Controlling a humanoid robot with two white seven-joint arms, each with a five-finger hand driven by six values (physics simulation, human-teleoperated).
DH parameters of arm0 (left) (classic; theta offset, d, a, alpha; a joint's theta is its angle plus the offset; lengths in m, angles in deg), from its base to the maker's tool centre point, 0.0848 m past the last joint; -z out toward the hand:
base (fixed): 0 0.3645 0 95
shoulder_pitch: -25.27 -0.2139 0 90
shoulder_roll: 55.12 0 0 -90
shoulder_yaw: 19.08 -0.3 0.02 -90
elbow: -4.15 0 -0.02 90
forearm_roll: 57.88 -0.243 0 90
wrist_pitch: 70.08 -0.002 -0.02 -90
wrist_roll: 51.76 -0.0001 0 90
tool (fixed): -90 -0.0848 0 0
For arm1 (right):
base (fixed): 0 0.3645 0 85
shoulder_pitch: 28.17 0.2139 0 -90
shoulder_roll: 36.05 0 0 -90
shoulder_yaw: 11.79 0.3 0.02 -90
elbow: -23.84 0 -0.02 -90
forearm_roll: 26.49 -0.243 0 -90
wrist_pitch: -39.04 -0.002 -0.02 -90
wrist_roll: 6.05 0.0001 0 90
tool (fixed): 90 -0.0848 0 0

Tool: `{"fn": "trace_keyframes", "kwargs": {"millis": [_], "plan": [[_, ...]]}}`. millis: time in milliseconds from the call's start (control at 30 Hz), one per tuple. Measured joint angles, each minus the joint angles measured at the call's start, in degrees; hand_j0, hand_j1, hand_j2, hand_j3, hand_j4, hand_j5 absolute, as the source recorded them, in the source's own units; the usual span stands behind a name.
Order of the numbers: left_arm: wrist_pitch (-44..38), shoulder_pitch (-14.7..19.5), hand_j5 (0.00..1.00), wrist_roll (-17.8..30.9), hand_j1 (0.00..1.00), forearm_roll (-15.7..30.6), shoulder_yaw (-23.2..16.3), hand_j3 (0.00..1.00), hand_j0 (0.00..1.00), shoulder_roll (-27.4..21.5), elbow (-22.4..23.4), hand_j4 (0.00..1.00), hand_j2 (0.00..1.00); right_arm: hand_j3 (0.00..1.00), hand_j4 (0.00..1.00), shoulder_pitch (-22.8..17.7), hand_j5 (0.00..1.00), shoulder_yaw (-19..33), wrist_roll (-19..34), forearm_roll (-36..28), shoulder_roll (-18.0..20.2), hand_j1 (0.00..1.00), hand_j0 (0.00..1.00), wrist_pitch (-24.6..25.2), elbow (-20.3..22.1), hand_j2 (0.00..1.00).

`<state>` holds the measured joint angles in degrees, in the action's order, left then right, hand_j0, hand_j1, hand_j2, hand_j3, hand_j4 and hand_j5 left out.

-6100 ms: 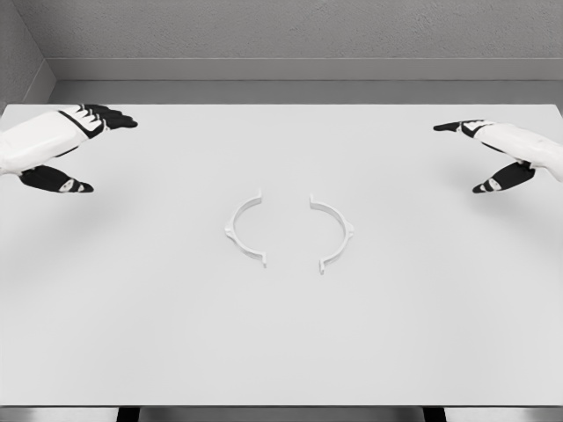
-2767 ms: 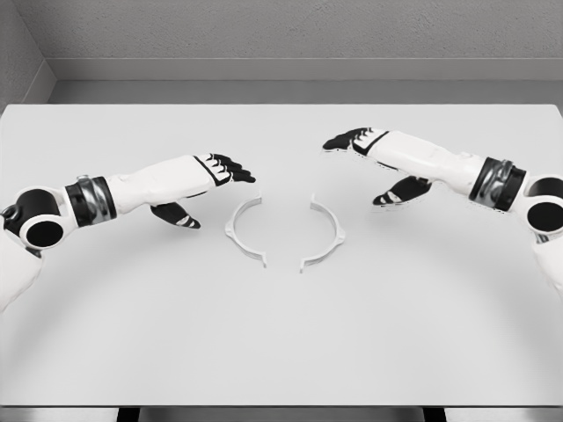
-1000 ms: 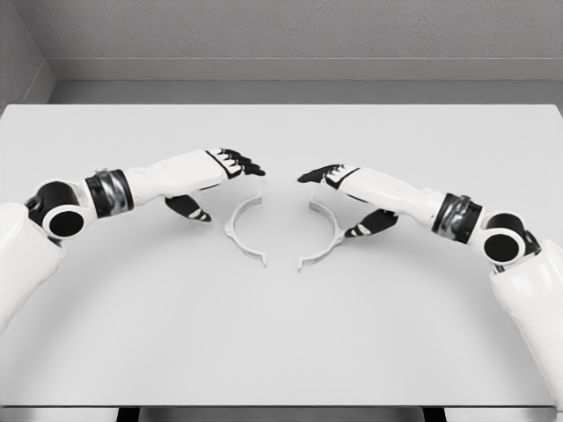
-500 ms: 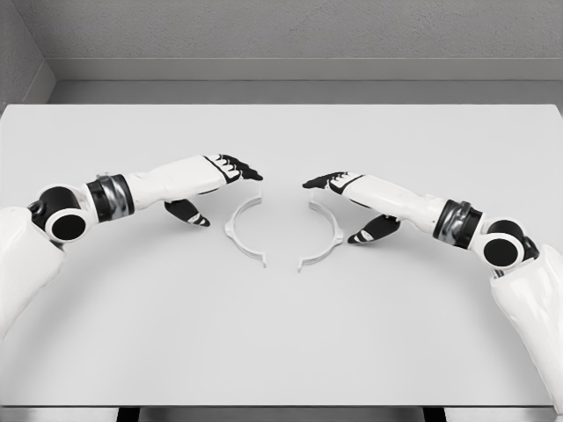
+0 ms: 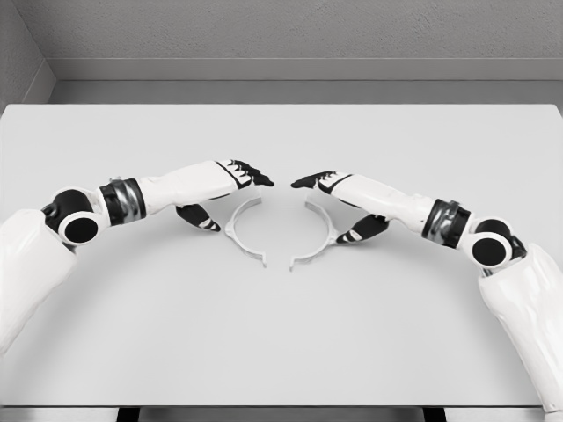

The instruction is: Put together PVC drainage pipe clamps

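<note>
Two white clamp halves lie flat near the middle of the white table [image 5: 281, 352]. The left half [image 5: 242, 230] is a curved strip that bulges toward the left, with small flanges at its ends and a little tab on its outer side. The right half [image 5: 318, 236] bulges toward the right and sits slightly turned, so that its lower end reaches in toward the lower end of the left one. The two open sides face each other with a gap between them; the halves do not touch.

Nothing else rests on the table. A grey wall [image 5: 281, 31] runs behind its far edge.

The left hand [image 5: 230, 180] hovers above and just outside the left half, its dark fingers stretched out toward the middle and its thumb hanging below, near the half's outer curve. It holds nothing. The right hand [image 5: 339, 200] mirrors it above the right half, fingers extended and thumb spread low by the outer curve; whether the thumb touches the strip cannot be told.
</note>
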<state>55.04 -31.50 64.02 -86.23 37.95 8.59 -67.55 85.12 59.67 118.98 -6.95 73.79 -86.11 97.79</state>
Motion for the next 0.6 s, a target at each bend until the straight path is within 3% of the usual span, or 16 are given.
{"fn": "trace_keyframes", "kwargs": {"millis": [333,600], "plan": [[0.00,0.35,1.00,0.00,1.00,0.11,0.40,1.00,1.00,-0.19,0.01,1.00,1.00,1.00,1.00,0.26,1.00,-0.11,0.00,0.00,-0.91,1.00,1.00,0.00,0.19,1.00],[0.00,1.14,1.00,-0.15,1.00,0.58,1.12,1.00,1.00,-3.76,0.08,1.00,1.00,1.00,1.00,0.26,1.00,-0.04,0.00,0.01,-0.93,1.00,1.00,0.00,0.19,1.00]]}}
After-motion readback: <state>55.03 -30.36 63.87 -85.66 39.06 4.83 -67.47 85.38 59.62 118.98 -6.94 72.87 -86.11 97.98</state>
